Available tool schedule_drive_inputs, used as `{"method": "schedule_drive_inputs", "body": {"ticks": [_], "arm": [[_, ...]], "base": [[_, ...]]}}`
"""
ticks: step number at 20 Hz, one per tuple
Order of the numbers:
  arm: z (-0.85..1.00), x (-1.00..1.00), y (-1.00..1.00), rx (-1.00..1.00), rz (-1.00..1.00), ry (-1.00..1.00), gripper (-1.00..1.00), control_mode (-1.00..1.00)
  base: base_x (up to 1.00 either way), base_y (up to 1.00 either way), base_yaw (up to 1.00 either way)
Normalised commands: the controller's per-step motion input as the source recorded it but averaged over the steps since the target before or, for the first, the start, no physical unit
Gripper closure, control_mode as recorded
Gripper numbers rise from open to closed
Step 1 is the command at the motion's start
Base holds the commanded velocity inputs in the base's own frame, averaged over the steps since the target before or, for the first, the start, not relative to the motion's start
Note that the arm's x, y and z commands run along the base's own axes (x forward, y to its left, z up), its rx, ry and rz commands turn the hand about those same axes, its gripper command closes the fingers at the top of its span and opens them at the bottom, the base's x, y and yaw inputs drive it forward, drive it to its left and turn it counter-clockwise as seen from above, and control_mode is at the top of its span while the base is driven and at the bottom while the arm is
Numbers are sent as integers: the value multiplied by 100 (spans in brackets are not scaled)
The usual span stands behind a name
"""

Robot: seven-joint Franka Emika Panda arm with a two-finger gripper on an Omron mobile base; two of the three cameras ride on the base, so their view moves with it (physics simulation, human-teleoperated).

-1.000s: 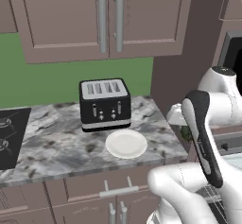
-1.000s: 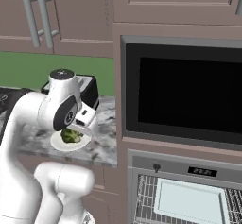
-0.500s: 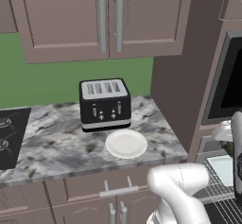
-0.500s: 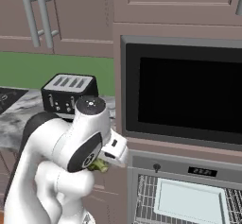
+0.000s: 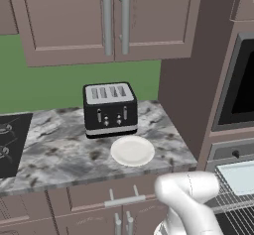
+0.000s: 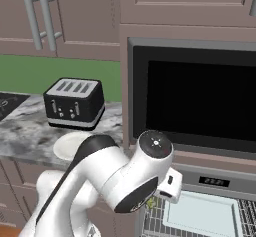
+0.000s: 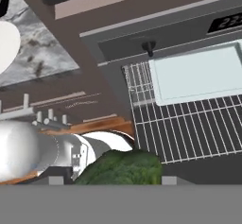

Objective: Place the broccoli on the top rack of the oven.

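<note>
The end effector (image 6: 151, 202) sits low, at the left front of the oven (image 6: 210, 181), tucked under the arm's big white wrist joint. Its fingertips are hidden, but the green broccoli (image 7: 120, 168) fills the near edge of the hand view right where they would rise, so it is clamped on the broccoli. In the right base view a small green bit of the broccoli (image 6: 151, 202) shows beneath the wrist, at the left edge of the oven opening, not yet over the wire bars.

The top rack (image 7: 189, 124) is a silvery grid, pulled out toward the robot. A pale rectangular tray (image 7: 196, 72) lies on its far part; the near bars are bare. Above it runs the grey control strip with 1 dark knob (image 7: 150, 47). A black-windowed unit (image 6: 200, 103) is built in higher up.

To the left, the marble bench (image 5: 59, 149) carries a black 4-slot toaster (image 5: 110, 109) and, just in front of it, a white plate (image 5: 132, 150). A dark hob (image 5: 10, 142) sits at the bench's far left. Brown cabinets (image 5: 109, 16) hang above a green wall.
</note>
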Motion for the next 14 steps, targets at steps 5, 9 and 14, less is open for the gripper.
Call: {"method": "schedule_drive_inputs", "body": {"ticks": [5,9,14], "arm": [[-84,0,-100,4,4,-1,100,-100],[-100,1,-100,4,2,-6,100,-100],[-92,29,-100,11,5,-25,100,-100]], "base": [[0,0,0],[0,0,0],[0,0,0]]}}
